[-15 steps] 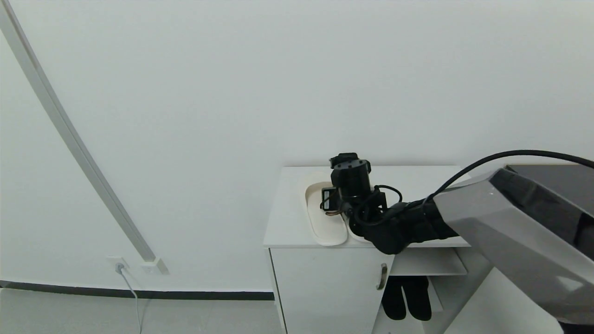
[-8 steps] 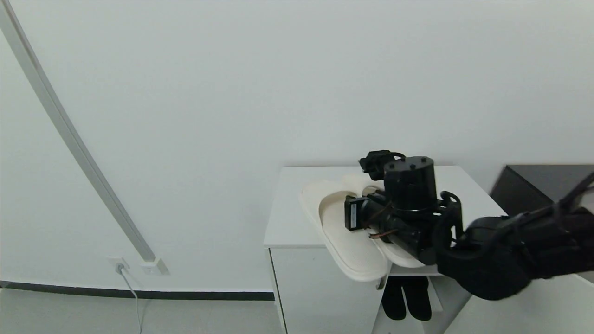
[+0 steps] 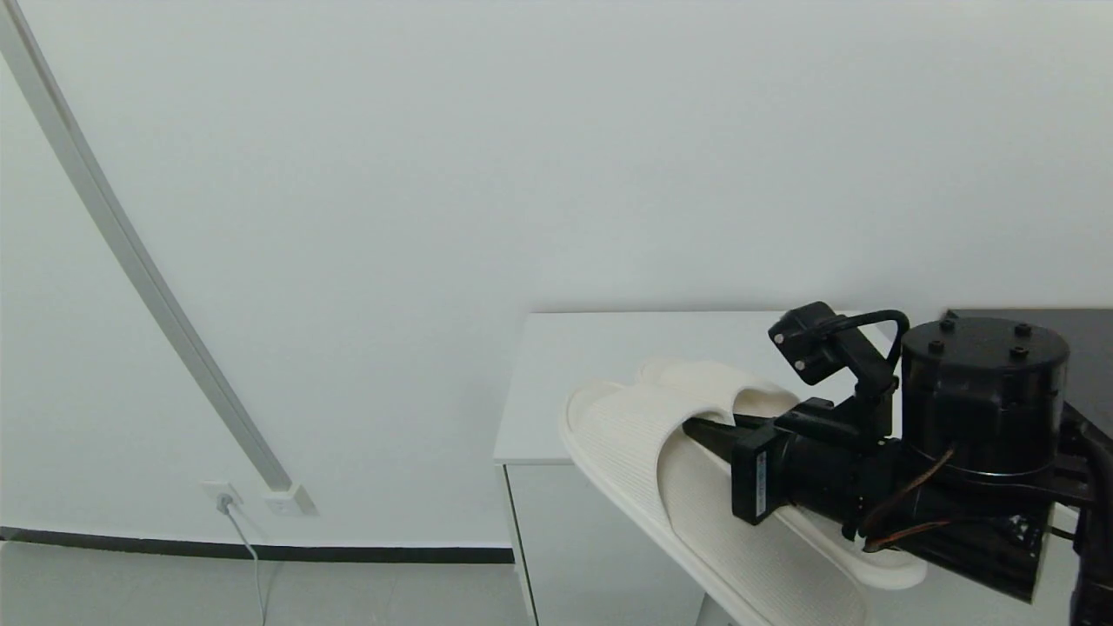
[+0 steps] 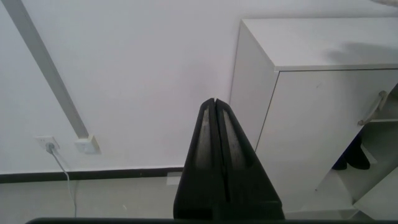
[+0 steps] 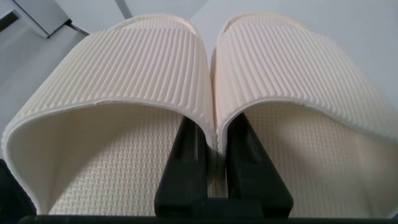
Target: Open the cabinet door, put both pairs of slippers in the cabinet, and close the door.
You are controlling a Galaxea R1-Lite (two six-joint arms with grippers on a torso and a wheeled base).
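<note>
Cream, ribbed slippers (image 5: 155, 68); plain white cabinet (image 3: 609, 348); black fingers (image 5: 186, 162).

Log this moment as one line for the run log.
right gripper: shut on cream ribbed foam slippers, held off white cabinet top | left gripper: shut, empty | black slippers: inside cabinet

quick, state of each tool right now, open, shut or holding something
Left tool: shut, holding nothing.
Right tool: shut on the cream slippers, one finger inside each.
</note>
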